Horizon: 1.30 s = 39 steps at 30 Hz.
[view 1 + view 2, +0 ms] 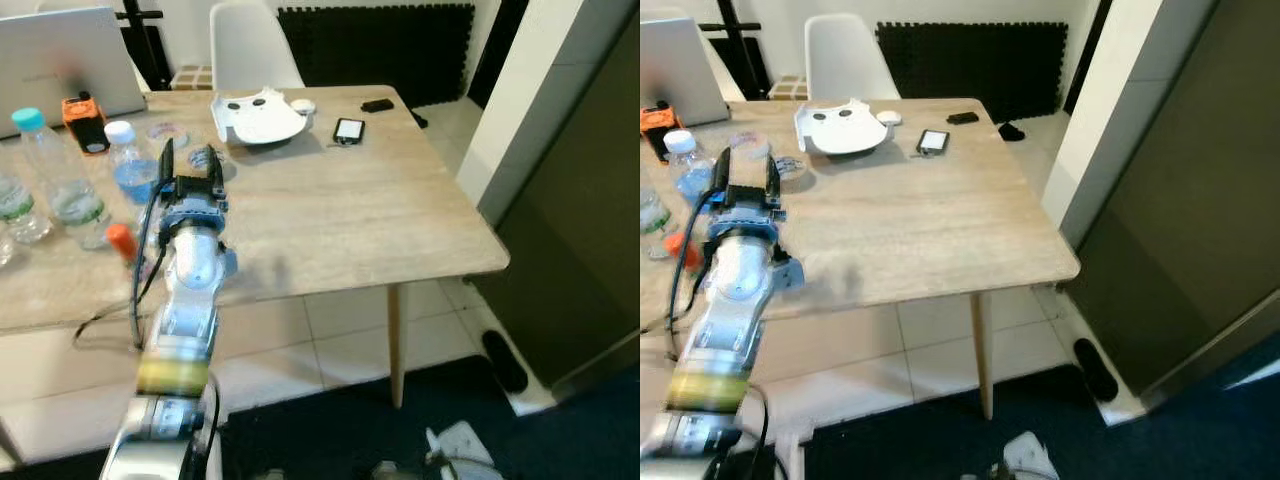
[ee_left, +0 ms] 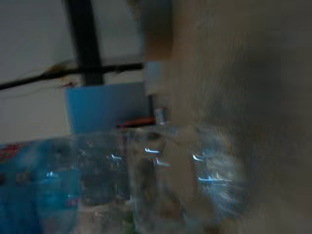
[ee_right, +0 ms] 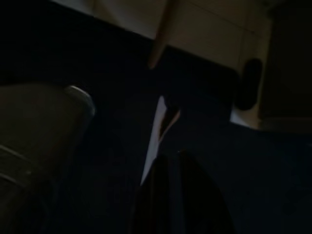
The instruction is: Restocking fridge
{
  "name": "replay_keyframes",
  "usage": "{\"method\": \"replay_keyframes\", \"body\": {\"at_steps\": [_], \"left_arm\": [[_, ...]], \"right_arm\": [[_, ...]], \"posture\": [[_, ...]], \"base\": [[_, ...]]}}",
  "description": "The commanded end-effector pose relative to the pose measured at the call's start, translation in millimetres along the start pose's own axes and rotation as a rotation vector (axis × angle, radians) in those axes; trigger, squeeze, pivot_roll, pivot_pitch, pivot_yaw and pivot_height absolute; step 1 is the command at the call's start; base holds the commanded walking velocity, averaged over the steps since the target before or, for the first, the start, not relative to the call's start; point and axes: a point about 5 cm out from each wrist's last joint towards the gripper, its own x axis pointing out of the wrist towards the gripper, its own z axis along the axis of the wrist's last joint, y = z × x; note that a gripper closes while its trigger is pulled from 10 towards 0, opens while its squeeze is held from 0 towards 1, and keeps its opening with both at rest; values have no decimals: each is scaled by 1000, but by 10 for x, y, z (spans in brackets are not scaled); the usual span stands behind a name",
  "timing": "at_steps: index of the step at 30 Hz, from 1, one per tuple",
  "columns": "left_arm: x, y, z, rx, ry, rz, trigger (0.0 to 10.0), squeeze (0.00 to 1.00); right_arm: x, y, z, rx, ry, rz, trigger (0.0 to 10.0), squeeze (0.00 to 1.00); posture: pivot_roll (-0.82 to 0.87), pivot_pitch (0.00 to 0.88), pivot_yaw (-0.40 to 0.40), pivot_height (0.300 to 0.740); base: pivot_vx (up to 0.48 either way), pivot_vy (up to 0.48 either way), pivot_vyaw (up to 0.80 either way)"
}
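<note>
A clear water bottle with a blue label and white cap stands on the wooden table near its left side. My left gripper reaches over the table just to the right of that bottle, open, with nothing clearly held between its fingers. The left wrist view is blurred and shows the blue-labelled bottle very close. A second bottle with a teal cap and a third stand further left. The dark fridge door rises at the right. My right arm hangs idle over the dark floor.
On the table are a laptop, an orange device, a white tray-like object, a phone and a small orange-capped item. A white chair stands behind. A white wall corner lies between table and fridge.
</note>
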Motion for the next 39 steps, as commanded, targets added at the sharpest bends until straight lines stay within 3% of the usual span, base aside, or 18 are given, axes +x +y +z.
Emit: {"method": "replay_keyframes", "body": {"at_steps": [1,3,8,9,11,14,15,16,19,20,22,27,29,34,39], "left_arm": [[96,-53,-44,4,12,-26,10000,0],[231,-83,-43,23,16,-47,10000,0],[304,-88,-30,-14,18,-59,10000,0],[251,-133,-134,-35,67,-95,10000,0],[-2,-222,-441,-42,172,-161,10000,0],[-74,-234,-515,-42,195,-171,10000,0],[-200,-237,-628,-42,226,-174,10000,0],[-200,-237,-628,-42,226,-174,10000,0],[-659,-210,-927,-40,332,-191,10000,0],[-659,-210,-927,-40,332,-191,10000,0],[-874,-164,-1044,-31,375,-193,10000,0],[-1099,-55,-1124,-45,409,-159,10000,0],[-1187,-25,-1100,-45,378,-151,10000,0],[-1414,-10,-1036,34,297,-189,10000,0],[-1520,37,-1073,52,326,-151,10000,0]], "right_arm": [[-11,-23,-48,17,12,-9,10000,8],[-16,-54,-72,37,18,-23,10000,8],[-39,-43,-136,36,25,-24,10000,8],[-48,-26,-160,37,29,-22,10000,8],[-66,24,-197,33,34,-13,10000,8],[-69,34,-199,33,33,-11,10000,8],[-72,45,-204,33,32,-9,10000,4],[-72,45,-204,33,32,-9,10000,4],[-85,60,-236,26,37,1,10000,8],[-85,60,-236,26,37,1,10000,8],[-88,57,-248,21,40,4,10000,12],[-77,37,-219,16,31,4,10000,4],[-68,27,-191,14,22,4,10000,8],[-63,25,-169,8,12,7,10000,8],[-64,26,-169,5,10,9,10000,8]], "posture": [[4,56,-52,740],[-4,59,-49,740],[-20,75,-42,740],[-22,84,-41,740],[-27,93,-42,740],[-27,93,-42,740],[-23,102,-43,740],[-23,102,-43,740],[-5,123,-50,740],[-5,123,-50,740],[5,131,-53,740],[11,136,-56,740],[16,138,-59,740],[17,141,-62,740],[19,143,-66,740]], "base": [[0,0,0],[0,0,0],[0,0,0],[0,0,0],[0,0,0],[0,0,0],[0,0,0],[0,0,0],[0,0,0],[0,0,0],[0,0,0],[0,0,0],[0,0,0],[0,0,0],[0,0,0]]}}
